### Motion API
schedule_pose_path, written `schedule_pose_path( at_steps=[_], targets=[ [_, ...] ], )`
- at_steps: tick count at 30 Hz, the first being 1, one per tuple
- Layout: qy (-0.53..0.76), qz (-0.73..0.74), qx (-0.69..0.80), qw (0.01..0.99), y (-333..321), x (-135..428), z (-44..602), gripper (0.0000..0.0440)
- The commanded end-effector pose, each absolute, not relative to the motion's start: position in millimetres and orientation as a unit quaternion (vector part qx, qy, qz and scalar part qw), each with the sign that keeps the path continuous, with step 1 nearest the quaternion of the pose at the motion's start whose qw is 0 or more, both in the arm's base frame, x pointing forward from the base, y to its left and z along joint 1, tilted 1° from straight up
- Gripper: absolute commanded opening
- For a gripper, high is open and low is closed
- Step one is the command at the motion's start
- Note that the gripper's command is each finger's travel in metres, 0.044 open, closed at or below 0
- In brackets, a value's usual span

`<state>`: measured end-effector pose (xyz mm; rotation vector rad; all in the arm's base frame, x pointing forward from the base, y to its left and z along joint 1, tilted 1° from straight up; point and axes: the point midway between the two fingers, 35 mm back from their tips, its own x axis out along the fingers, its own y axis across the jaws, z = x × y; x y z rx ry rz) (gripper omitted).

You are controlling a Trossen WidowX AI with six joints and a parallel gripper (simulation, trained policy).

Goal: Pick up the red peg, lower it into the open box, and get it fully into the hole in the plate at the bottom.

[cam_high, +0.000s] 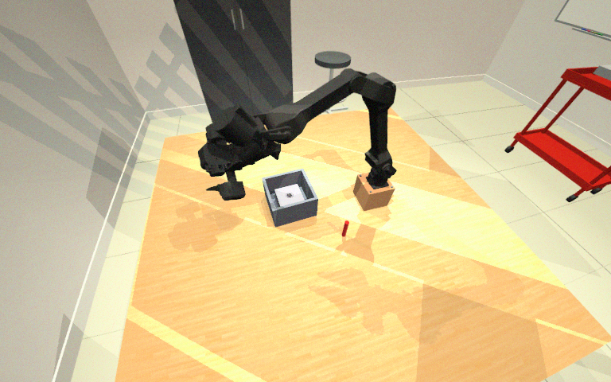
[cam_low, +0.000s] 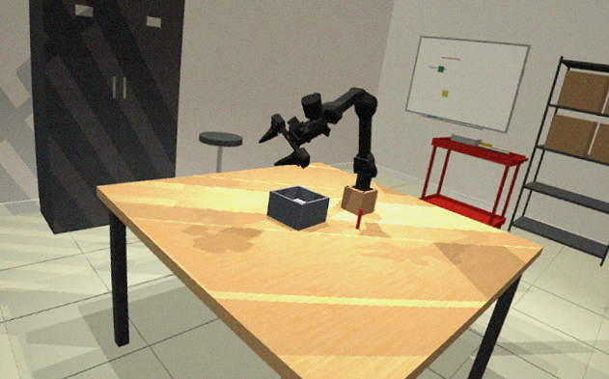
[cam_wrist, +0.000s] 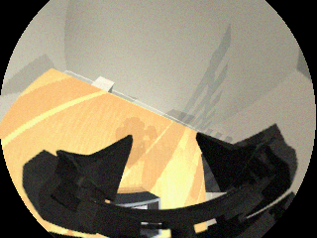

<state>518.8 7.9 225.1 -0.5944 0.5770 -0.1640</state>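
The red peg (cam_high: pixel 345 228) (cam_low: pixel 359 219) stands upright on the table, in front of the robot's base and to the right of the box. The grey open box (cam_high: pixel 294 215) (cam_low: pixel 283 209) holds a white plate (cam_high: pixel 282 199) with a dark round hole (cam_high: pixel 289 195) near its middle. No peg shows in that hole. My gripper (cam_low: pixel 268 152) (cam_wrist: pixel 164 137) is wide open and empty, raised above the table and to the left of the box in the top and exterior views. The box's rim shows partly at the bottom of the wrist view. The peg does not show in the wrist view.
The arm stands on a wooden block (cam_high: pixel 374 199) (cam_low: pixel 358 200) behind the peg. The box walls stand around the plate. A dark cabinet (cam_high: pixel 252 58) (cam_low: pixel 96 147), a round stool (cam_high: pixel 332 59) (cam_low: pixel 220 138) and a red cart (cam_low: pixel 478 152) stand beyond the table.
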Motion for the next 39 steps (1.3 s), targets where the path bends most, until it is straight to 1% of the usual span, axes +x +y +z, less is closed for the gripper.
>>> schedule_pose_path(
  at_steps=[1,9,17,32,39],
  targets=[
    [0.303,-0.068,-0.23,0.922,34,495,218,0.044],
    [0.37,-0.056,-0.112,0.921,77,443,194,0.044],
    [0.451,-0.073,-0.007,0.89,103,383,166,0.044],
    [0.594,-0.186,0.131,0.772,121,261,119,0.0439],
    [0.629,-0.255,0.16,0.717,117,219,101,0.0431]
  ],
)
